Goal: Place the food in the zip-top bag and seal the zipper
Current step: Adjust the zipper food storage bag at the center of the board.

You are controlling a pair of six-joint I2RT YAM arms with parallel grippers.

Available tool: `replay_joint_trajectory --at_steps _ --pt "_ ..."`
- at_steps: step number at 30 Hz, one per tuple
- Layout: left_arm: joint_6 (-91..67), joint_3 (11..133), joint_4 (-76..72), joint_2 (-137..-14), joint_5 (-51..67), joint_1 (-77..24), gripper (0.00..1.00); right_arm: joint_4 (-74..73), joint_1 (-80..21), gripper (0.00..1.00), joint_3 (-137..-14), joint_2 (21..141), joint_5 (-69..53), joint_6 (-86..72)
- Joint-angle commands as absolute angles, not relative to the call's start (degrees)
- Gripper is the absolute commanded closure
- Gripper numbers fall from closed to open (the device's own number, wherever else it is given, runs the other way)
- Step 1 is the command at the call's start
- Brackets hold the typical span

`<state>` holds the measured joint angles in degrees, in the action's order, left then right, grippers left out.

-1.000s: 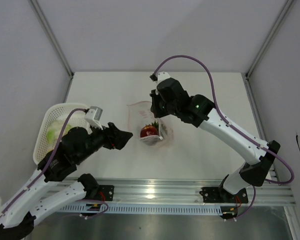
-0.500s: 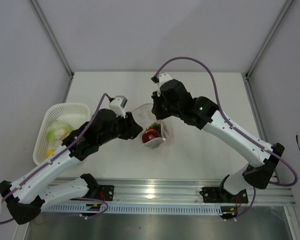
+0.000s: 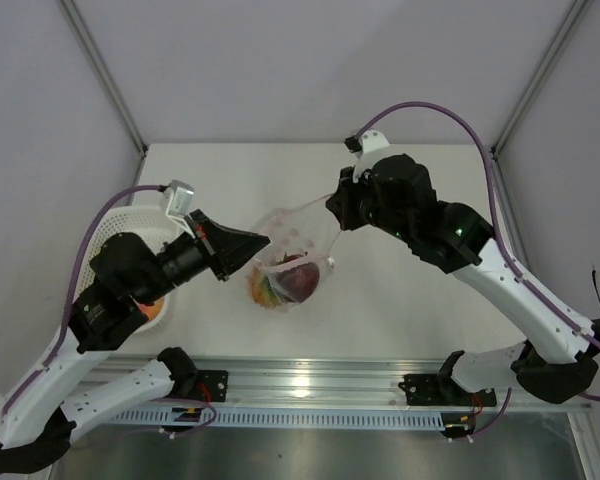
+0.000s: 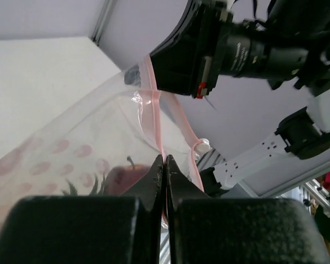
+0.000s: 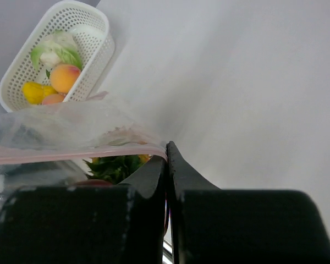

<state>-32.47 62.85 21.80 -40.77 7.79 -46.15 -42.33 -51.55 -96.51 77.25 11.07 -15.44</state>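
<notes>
The clear zip-top bag [image 3: 292, 262] hangs stretched between my two grippers. Its pink zipper [image 4: 155, 113] runs taut from one to the other. My left gripper [image 3: 263, 240] is shut on the zipper's left end, and my right gripper [image 3: 332, 203] is shut on its right end. Inside the bag lie a dark red apple [image 3: 298, 282] and a yellow-orange piece [image 3: 263, 290]. In the left wrist view my left gripper [image 4: 164, 159] pinches the strip, with a white slider [image 4: 202, 146] beside it. My right gripper [image 5: 166, 146] also clamps the strip.
The white lattice basket [image 5: 93, 33] stands at the table's left, partly under my left arm. It holds a pale green leafy piece [image 5: 58, 48], an orange round piece [image 5: 65, 77] and a yellow piece [image 5: 34, 91]. Aluminium rail [image 3: 310, 385] along the near edge.
My left arm rose beside the bag and its gripper shut on the zipper's left end. My right gripper moved right, pulling the bag's mouth taut.
</notes>
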Motion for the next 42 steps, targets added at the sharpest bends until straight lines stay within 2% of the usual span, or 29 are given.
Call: replay_joint_trajectory --at_steps 1,3,5,9,11,15,19,23,34,36,37,40,42 --pt "-33.0 63.5 23.0 -45.6 8.8 -45.8 1.0 -39.0 -48.3 1.0 -90.9 78.3 8.5 -17.0" --pt "-33.4 60.6 27.8 -50.6 11.2 -45.7 0.99 -37.4 -48.2 1.0 -87.8 80.0 7.0 -18.0" --pt "-34.4 57.3 25.8 -55.0 13.0 -45.6 0.99 -36.7 -47.9 1.0 -86.1 83.2 6.8 -18.2" --pt "-33.6 58.5 22.4 -52.6 13.0 -45.4 0.99 -40.0 -47.9 1.0 -90.1 86.0 8.6 -16.8" --pt "-31.6 63.5 22.5 -50.0 14.1 -45.4 0.99 -40.9 -48.0 1.0 -93.9 84.7 9.0 -16.2" --pt "-31.2 64.6 22.1 -45.9 11.6 -45.4 0.99 -42.4 -48.3 1.0 -99.2 82.0 9.0 -16.0" --pt "-33.0 60.2 24.5 -46.4 8.2 -45.2 0.99 -39.2 -47.6 1.0 -94.9 81.3 7.9 -16.4" --pt "-33.6 57.0 23.6 -48.0 10.4 -45.1 0.99 -41.5 -46.6 1.0 -93.3 83.3 8.5 -16.8" --pt "-31.6 56.8 25.5 -49.5 8.7 -44.9 0.98 -37.4 -46.8 1.0 -90.6 79.3 5.6 -14.5" --pt "-32.6 56.0 26.0 -49.3 7.2 -44.8 0.9 -35.4 -47.5 1.0 -89.0 78.3 4.7 -14.5" --pt "-32.7 55.2 26.3 -48.4 6.4 -44.8 0.73 -35.1 -48.1 1.0 -88.1 78.1 4.7 -14.6" --pt "-32.4 54.8 28.3 -44.6 0.7 -44.8 0.39 -35.2 -48.6 1.0 -88.0 78.4 5.2 -14.9" --pt "-31.9 54.8 29.6 -41.1 -7.6 -44.8 0.33 -35.2 -48.7 1.0 -88.2 78.6 5.4 -14.9"
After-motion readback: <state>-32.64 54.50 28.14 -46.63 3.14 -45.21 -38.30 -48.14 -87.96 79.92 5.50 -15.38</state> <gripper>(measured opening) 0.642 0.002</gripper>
